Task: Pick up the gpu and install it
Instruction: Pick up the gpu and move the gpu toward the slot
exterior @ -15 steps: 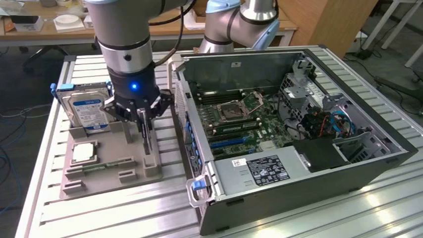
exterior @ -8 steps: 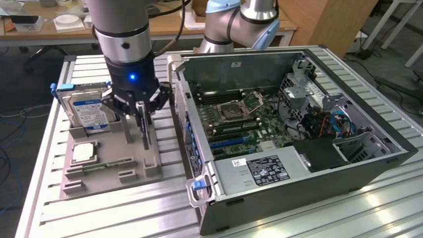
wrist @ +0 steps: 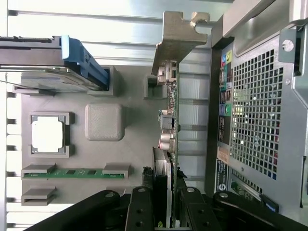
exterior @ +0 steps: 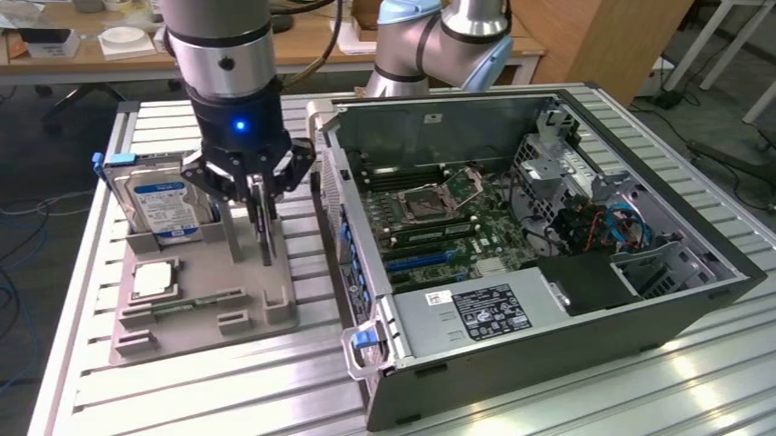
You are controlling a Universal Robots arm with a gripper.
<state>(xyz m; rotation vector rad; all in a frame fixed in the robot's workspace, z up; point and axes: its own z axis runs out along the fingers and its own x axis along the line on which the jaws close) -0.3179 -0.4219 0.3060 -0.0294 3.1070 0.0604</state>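
Observation:
The gpu (exterior: 264, 234) is a thin dark card held on edge above the grey holder (exterior: 206, 263), at the exterior view's left of the computer case. In the wrist view the gpu (wrist: 172, 110) appears edge-on, with its metal bracket (wrist: 180, 33) at the far end. My gripper (exterior: 260, 195) comes straight down onto the card's top edge. Its two black fingers (wrist: 144, 204) press against the card from either side, so my gripper (wrist: 167, 192) is shut on the gpu. The card's lower edge no longer rests in the holder.
The grey holder (wrist: 134, 149) also carries a silver hard drive (exterior: 164, 204) with a blue-white label, a square processor chip (exterior: 155, 280) and a green memory stick (exterior: 182, 307). The open computer case (exterior: 522, 236) with its motherboard lies close beside the holder. A second arm (exterior: 437, 41) stands behind.

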